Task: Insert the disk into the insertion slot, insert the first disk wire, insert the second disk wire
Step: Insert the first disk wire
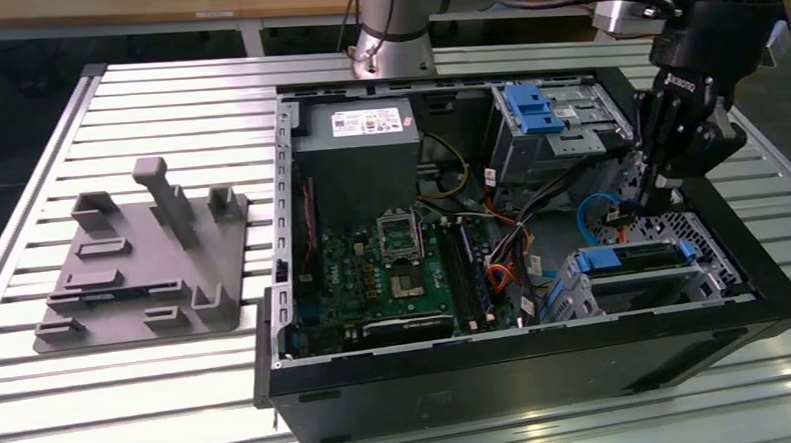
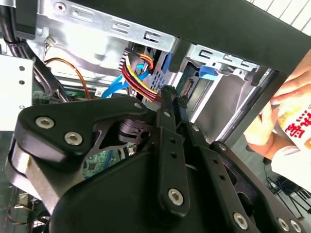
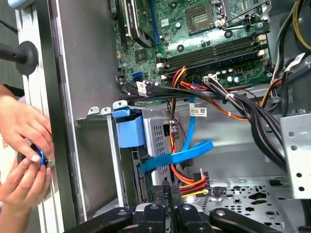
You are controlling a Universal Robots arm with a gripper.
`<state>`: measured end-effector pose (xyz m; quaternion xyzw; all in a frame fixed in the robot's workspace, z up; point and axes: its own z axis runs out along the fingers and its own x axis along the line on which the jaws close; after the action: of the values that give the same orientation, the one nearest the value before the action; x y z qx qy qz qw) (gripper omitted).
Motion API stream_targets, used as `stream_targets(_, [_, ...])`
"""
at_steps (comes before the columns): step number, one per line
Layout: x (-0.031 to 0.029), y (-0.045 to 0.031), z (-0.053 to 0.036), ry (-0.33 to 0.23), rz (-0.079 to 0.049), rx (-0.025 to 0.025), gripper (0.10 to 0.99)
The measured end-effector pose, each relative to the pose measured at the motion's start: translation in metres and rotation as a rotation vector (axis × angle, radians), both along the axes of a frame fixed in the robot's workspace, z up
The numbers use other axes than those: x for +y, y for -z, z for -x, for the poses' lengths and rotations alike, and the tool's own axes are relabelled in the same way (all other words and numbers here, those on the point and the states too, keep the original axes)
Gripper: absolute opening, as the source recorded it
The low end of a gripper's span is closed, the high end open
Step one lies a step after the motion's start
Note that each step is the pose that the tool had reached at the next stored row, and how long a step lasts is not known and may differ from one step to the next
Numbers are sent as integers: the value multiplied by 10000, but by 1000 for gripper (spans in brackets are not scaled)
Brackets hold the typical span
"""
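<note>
Arm: the silver jointed robot arm (image 1: pixel 390 22) stands on the tabletop's far edge. Its black wrist section comes in from the top of the exterior view's right and points steeply down into the case.
Hand: the black two-fingered hand (image 1: pixel 645 203) hangs inside the case with its fingertips low, just above the end of the drive cage that faces into the case.
Hand state: in both wrist views the fingers (image 2: pixel 167 104) are drawn together with only a thin slit between them. I cannot tell whether anything is pinched there.
Disk: the flat silver hard drive in its bright blue plastic carrier (image 1: pixel 633 256) lies seated in the insertion slot.
Insertion slot: the low silver perforated metal cage (image 1: pixel 702 268) sits in the case's near corner, on the exterior view's right.
Wires: a bundle of red, yellow, orange and black wires (image 3: pixel 187 183) ends in a small black plug (image 3: pixel 201 175) just beside the fingertips. A flat blue ribbon cable (image 3: pixel 187 153) crosses between the cage and the hand.
Case: the open black desktop computer tower (image 1: pixel 509 362) lies on its side on the slatted aluminium tabletop (image 1: pixel 176 391), with its green motherboard (image 1: pixel 385 272) exposed.
Beside the case: a grey moulded plastic fixture (image 1: pixel 144 262) rests on the tabletop, well apart on the exterior view's left.
Person: a person's fingers (image 3: pixel 29 170) hold a small blue-and-black object at the case's outer wall.
</note>
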<state>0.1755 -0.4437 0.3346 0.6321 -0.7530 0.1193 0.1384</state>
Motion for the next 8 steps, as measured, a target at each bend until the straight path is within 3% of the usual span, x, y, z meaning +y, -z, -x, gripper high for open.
stream_targets(1, [-8, 0, 0, 0, -98, 0, 165])
stream_targets(8, [-65, -16, 0, 0, -1238, 0, 165])
